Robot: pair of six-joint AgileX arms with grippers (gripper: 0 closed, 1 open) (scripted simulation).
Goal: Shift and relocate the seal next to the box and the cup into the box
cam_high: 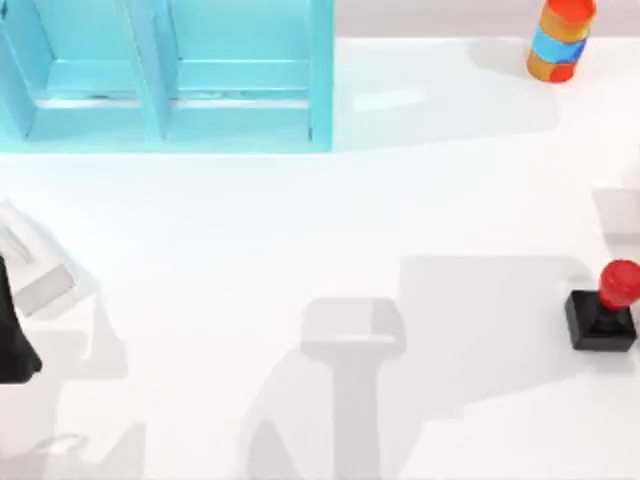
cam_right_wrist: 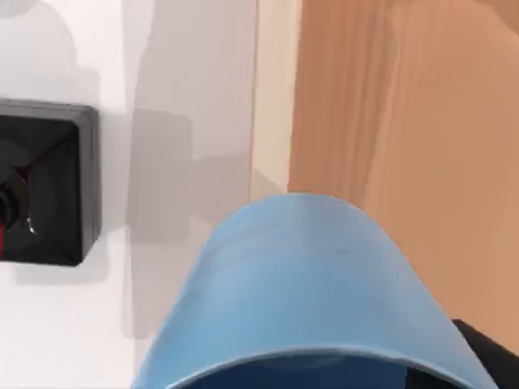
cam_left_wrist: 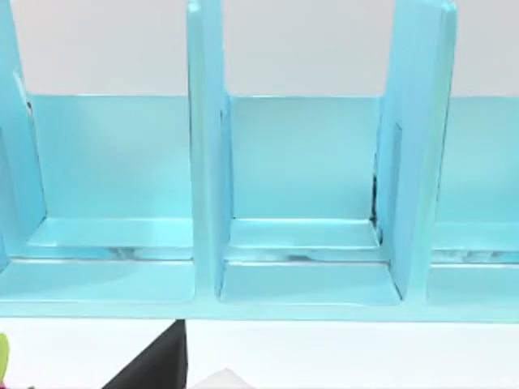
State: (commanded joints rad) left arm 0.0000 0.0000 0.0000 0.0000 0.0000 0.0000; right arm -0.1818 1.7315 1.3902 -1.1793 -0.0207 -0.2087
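Seal (cam_high: 604, 308) upright near right table edge; striped cylinder (cam_high: 561, 38) far corner; gripper states unclear.

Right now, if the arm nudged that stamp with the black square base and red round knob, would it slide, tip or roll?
The stamp with the black square base and glossy red knob stands upright near the white table's right edge. Its flat square base probably slides rather than rolls. A push high on the knob might tip it, since the knob rises above the block. The glossy knob may be slippery to pinch.
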